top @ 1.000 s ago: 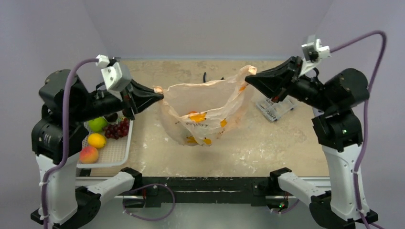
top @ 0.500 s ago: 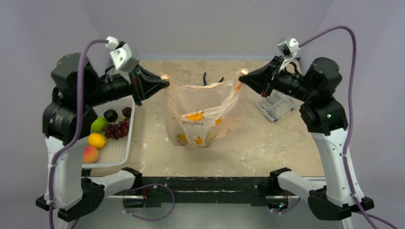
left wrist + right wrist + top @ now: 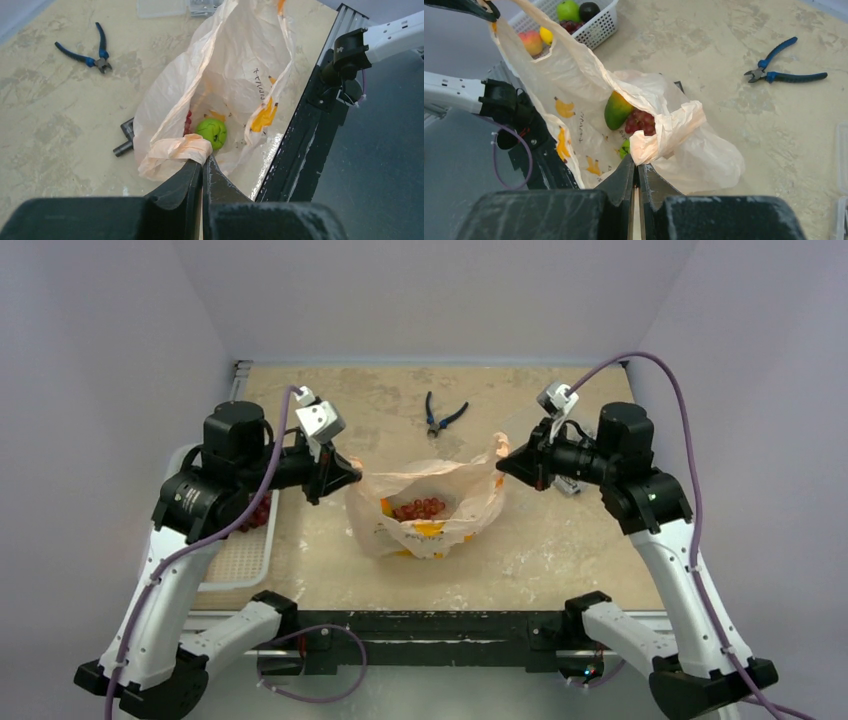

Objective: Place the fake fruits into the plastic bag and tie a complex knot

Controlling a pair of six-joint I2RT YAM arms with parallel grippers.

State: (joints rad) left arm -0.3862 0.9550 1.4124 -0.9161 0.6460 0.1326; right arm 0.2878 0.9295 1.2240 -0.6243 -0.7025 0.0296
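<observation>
Crinkly translucent plastic bag (image 3: 235, 60), plastic mesh basket (image 3: 600, 27), matt tabletop (image 3: 350, 400)

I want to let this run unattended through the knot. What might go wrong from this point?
1. The left gripper and right gripper each pinch only a small bunched fold of the thin plastic bag; a hard pull may slip it or tear it.
2. Several fake fruits lie in the white basket while both grippers are occupied; knotting now would likely leave them out.

lilac walls (image 3: 450, 300) surround a mottled beige table (image 3: 330, 395).
</observation>
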